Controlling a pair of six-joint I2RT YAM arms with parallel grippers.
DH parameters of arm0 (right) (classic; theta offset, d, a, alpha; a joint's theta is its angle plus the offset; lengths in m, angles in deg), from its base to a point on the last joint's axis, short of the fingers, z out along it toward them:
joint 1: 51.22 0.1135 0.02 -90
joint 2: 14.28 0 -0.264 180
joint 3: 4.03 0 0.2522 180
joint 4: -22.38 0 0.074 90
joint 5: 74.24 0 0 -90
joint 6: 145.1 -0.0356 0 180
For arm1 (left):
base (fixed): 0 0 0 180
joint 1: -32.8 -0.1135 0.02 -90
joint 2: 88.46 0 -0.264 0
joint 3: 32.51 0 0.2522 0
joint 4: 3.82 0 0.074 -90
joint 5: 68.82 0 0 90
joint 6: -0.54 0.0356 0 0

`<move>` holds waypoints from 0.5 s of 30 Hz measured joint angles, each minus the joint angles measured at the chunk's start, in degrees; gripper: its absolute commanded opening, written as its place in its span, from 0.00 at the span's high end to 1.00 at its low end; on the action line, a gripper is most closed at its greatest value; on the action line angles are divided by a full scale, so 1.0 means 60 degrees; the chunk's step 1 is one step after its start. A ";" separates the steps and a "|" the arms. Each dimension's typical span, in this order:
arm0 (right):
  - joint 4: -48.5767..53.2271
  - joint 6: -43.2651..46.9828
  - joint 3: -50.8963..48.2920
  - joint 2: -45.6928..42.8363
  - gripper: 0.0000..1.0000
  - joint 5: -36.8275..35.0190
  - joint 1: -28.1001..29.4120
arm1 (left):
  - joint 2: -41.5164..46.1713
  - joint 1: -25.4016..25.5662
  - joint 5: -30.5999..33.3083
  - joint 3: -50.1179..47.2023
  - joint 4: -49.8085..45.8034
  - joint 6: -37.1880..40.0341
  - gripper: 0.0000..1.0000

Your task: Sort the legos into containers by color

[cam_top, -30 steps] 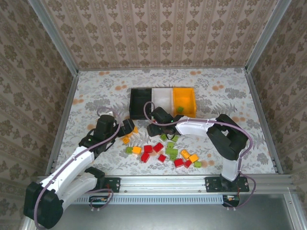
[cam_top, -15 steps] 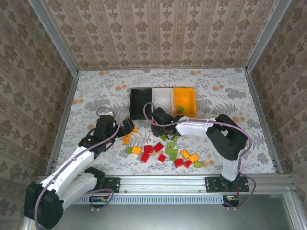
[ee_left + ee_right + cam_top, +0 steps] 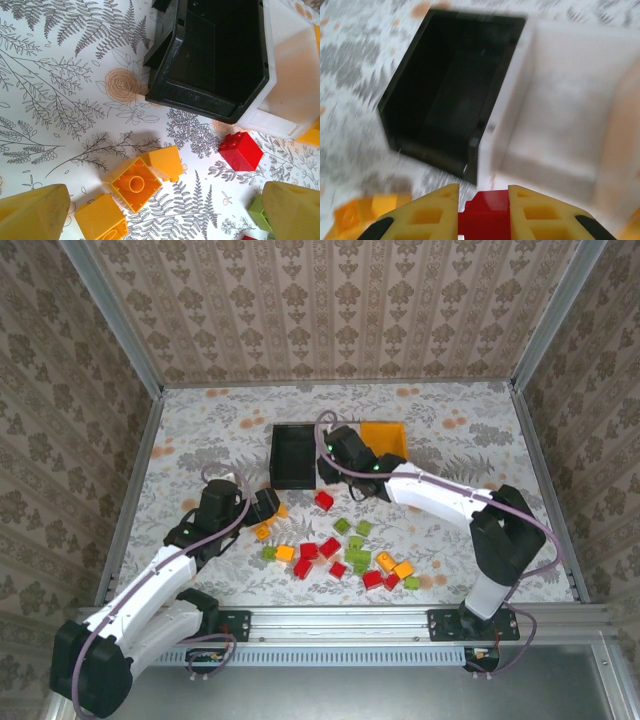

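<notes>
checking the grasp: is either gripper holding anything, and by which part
Right gripper pinches a red lego by two opposite sides; left gripper is open, empty.

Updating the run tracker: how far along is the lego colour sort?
Done: one green brick in the orange bin; the small black plastic bin and white plastic bin look empty. In hand: right hand shut on a small red plastic brick over those bins. Left: the loose red, green and orange bricks on the table.
</notes>
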 measured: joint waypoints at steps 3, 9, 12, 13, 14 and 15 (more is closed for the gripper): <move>0.0095 -0.0004 0.0962 0.0922 0.74 -0.0146 -0.0484 | 0.0000 -0.0011 0.0004 0.0000 -0.0084 0.0000 0.00; 0.0688 -0.0076 0.2320 0.2397 0.62 -0.0251 -0.1027 | 0.0000 -0.0080 0.0025 0.0000 -0.0168 0.0000 0.01; 0.0991 -0.0098 0.2728 0.2779 0.39 -0.0251 -0.1060 | -0.0011 -0.0328 0.0011 0.0000 -0.0240 0.0007 0.03; 0.1082 -0.0102 0.2820 0.2838 0.36 -0.0244 -0.1056 | -0.0040 -0.0412 0.0015 0.0004 -0.0266 0.0015 0.05; 0.1118 -0.0135 0.2845 0.2845 0.33 -0.0240 -0.1056 | -0.0109 -0.0484 0.0040 0.0015 -0.0302 0.0051 0.06; 0.1147 -0.0149 0.2863 0.2845 0.32 -0.0226 -0.1056 | -0.0222 -0.0503 0.0036 0.0044 -0.0350 0.0117 0.07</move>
